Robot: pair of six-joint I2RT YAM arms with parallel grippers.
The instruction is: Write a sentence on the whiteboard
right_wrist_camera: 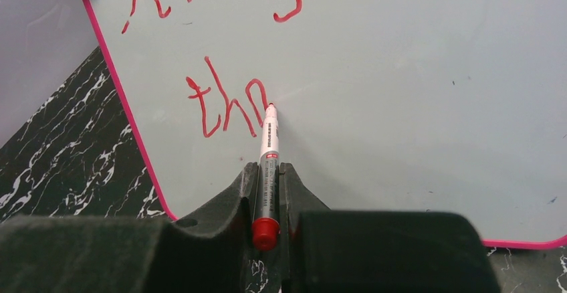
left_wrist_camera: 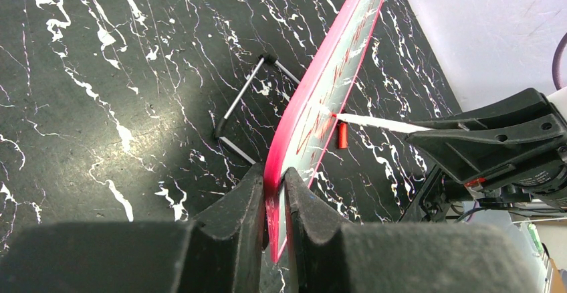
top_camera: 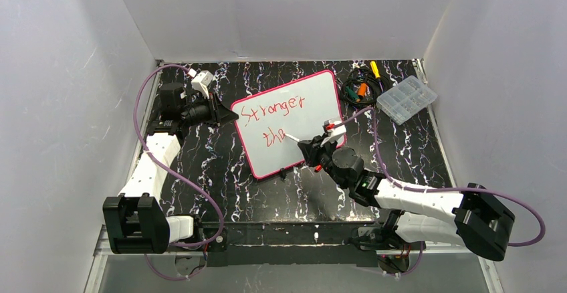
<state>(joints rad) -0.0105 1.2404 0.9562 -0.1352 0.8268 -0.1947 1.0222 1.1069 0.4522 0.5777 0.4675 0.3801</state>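
Note:
The whiteboard (top_camera: 304,109), white with a pink-red border, stands tilted on a wire stand (left_wrist_camera: 244,102) mid-table. The sentence (top_camera: 271,111) in red reads "Stranger" with "th" and a part letter below (right_wrist_camera: 224,109). My left gripper (top_camera: 231,114) is shut on the whiteboard's left edge (left_wrist_camera: 314,102). My right gripper (top_camera: 313,147) is shut on a red marker (right_wrist_camera: 267,166), whose tip touches the board right of the last red stroke. The marker also shows edge-on in the left wrist view (left_wrist_camera: 374,123).
A clear plastic compartment box (top_camera: 406,98) lies at the back right. A bundle of cables and small tools (top_camera: 361,85) lies left of it. White walls close in the black marbled table (top_camera: 220,192) on three sides.

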